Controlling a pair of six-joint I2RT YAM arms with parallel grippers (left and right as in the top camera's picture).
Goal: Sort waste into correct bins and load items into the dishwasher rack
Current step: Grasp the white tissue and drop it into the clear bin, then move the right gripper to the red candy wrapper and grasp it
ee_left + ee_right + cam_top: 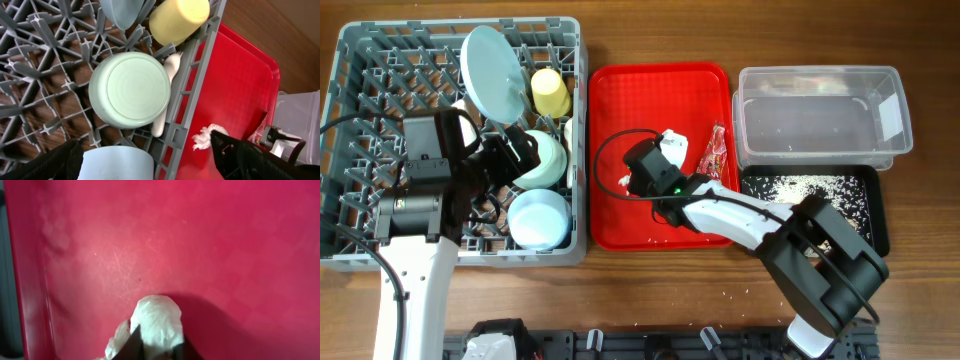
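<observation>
My right gripper (pixel 632 180) is low on the red tray and shut on the crumpled white tissue (pixel 623 182); the right wrist view shows the tissue (pixel 156 320) pinched between the fingertips (pixel 155 350). The red snack wrapper (pixel 715 150) lies on the tray's right side. My left gripper (pixel 515 160) hovers open over the grey dishwasher rack (pixel 350 60), with its fingers (pixel 145 145) either side of a pale blue bowl (pixel 117 162). The rack also holds the upright plate (pixel 492 65), the yellow cup (pixel 550 92), a pale green bowl (pixel 130 90) and a white utensil (pixel 167 75).
The clear tub (pixel 820 110) stands at the right, with the black tray (pixel 865 215) just in front of it holding scattered rice. The red tray (pixel 660 90) lies between the rack and the bins.
</observation>
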